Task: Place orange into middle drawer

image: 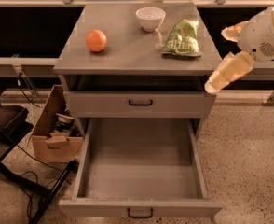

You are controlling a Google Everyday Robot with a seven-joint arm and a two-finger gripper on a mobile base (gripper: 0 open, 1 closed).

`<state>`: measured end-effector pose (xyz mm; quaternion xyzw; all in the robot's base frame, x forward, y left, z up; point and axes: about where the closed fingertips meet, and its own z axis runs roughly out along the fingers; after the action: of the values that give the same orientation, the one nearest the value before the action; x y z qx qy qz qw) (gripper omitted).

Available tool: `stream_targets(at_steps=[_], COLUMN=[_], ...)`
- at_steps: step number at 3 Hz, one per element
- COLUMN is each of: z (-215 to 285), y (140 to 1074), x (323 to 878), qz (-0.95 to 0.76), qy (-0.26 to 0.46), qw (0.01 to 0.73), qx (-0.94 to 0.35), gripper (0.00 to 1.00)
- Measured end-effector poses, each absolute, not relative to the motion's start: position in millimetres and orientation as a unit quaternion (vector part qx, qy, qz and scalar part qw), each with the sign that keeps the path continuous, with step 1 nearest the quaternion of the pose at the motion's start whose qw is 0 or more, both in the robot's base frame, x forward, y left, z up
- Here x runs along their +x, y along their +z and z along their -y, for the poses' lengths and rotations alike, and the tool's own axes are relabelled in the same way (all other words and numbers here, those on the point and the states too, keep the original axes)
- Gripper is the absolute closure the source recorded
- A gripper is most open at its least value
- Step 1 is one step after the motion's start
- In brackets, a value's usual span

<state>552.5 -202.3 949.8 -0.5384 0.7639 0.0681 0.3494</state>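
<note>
The orange (96,40) rests on the left side of the grey cabinet's top (127,55). The cabinet's middle drawer is pulled fully out; it is a deep grey tray with a small black handle on its front. My gripper (217,59) hangs in the air just off the cabinet's right edge, higher than the top. It is far right of the orange and holds nothing. Its cream fingers (228,71) are spread apart.
A white bowl (150,17) and a green chip bag (183,38) sit on the cabinet top, back and right. A shut drawer front (139,103) lies above the open drawer. A cardboard box (55,132), a black stand and cables lie on the floor at left.
</note>
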Motion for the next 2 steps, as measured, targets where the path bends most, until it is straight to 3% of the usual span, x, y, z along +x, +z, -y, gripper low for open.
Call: stream_targets(at_steps=[1,2], z=[168.7,132.0], y=[960.4,970.1], x=[632.9,695.5], qz=[-0.735,-0.728], qy=[0.128,0.145], qw=[0.452,0.511], qx=[-0.490,-0.434], gripper=[0.00,0.00])
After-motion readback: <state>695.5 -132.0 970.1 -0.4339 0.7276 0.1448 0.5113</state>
